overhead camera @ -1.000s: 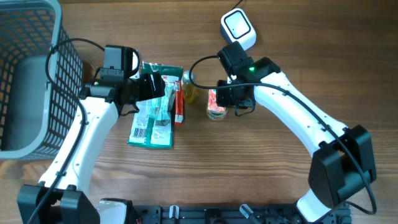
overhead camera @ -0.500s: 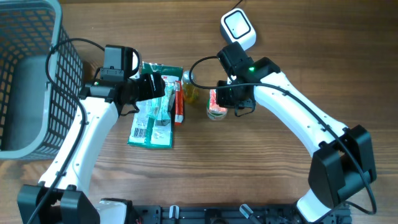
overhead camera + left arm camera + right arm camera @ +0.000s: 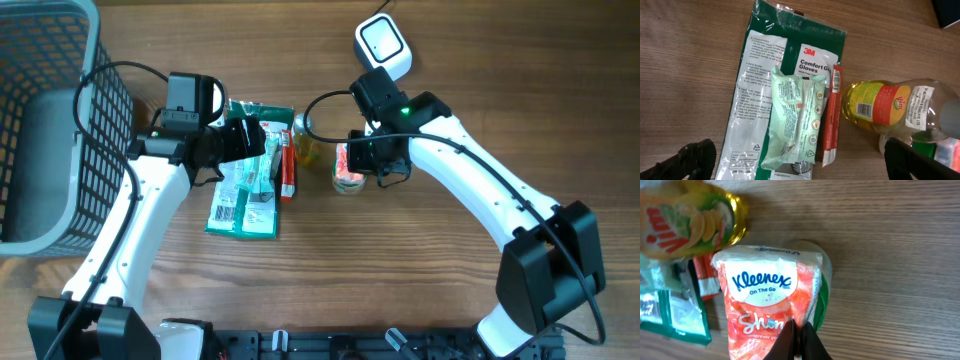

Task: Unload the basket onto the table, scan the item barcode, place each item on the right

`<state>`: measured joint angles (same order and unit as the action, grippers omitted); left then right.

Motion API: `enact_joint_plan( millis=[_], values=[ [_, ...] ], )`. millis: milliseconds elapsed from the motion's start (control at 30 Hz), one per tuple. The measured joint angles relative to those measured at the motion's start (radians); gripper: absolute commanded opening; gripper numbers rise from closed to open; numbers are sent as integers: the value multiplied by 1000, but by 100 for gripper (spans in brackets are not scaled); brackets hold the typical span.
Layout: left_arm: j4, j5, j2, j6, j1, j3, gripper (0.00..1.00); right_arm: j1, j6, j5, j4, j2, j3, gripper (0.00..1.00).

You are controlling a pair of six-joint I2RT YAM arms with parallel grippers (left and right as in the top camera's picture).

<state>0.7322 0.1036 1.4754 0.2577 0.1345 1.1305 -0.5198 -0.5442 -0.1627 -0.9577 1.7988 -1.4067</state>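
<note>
The right gripper (image 3: 797, 341), at the bottom centre of the right wrist view, has its fingers pressed together on a fold of wrapper on the orange Kleenex pack (image 3: 771, 294), so it looks to be pinching the film, not the body of the pack. The pack sits just right of centre in the overhead view, on top of a round tub, beside the yellow bottle (image 3: 304, 141).

The hold is thin, so a slow, straight lift seems wise, since the film could slip or the pack could swing. No barcode shows on the printed face in view. It is probably on a hidden face, so the pack would need turning until that face meets the white device (image 3: 383, 45) at the upper centre, likely the scanner.

The left gripper (image 3: 801, 163) hangs with its fingers spread wide over the other goods, holding nothing.

Counted: one Kleenex pack, one round tub, one yellow bottle, one green gloves pack (image 3: 756, 80), one pale green packet (image 3: 792, 122), one red sachet (image 3: 832, 117), one white device and one grey basket (image 3: 40, 60) at the left edge
</note>
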Motion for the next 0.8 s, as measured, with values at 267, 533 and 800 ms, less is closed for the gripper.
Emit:
enact_joint_plan(
  millis=[267,533,800],
  values=[
    [0,0,0,0,0,0,100,166,286,-386,-86,-117,0,4],
    [0,0,0,0,0,0,100,220,732,-857,-302,-232,-2,4],
    [0,0,0,0,0,0,100,220,877,-1143,-368,-232,-2,4]
  ],
)
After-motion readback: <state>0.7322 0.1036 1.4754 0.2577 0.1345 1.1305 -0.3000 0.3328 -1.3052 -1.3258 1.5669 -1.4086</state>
